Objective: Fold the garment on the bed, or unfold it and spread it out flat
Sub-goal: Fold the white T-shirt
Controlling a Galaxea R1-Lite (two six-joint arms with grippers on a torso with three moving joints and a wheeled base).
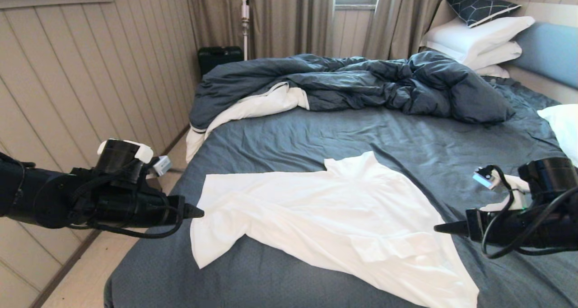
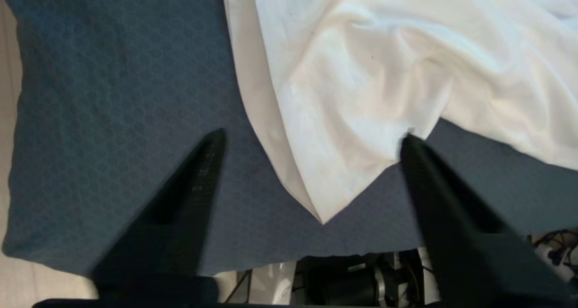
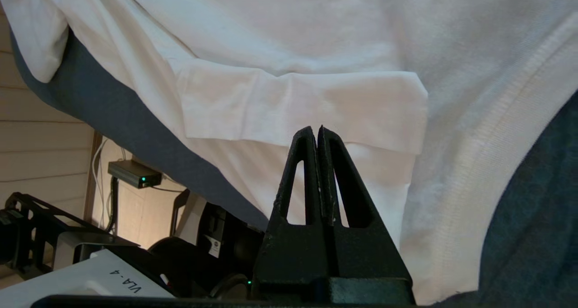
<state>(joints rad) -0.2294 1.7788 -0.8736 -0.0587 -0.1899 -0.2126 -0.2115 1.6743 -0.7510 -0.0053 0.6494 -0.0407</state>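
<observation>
The garment [image 1: 329, 217] is laid mostly flat on the near half of the bed [image 1: 397, 136], probably so both sides can be reached. The left gripper [image 2: 311, 136] is held wide open with nothing in it, a shirt corner between its jaws at 9 o'clock; the right gripper [image 3: 318, 134] is pinched shut and empty at the 3 o'clock hem. Plenty of bare sheet is left toward 12 o'clock before the duvet [image 1: 361, 82].
</observation>
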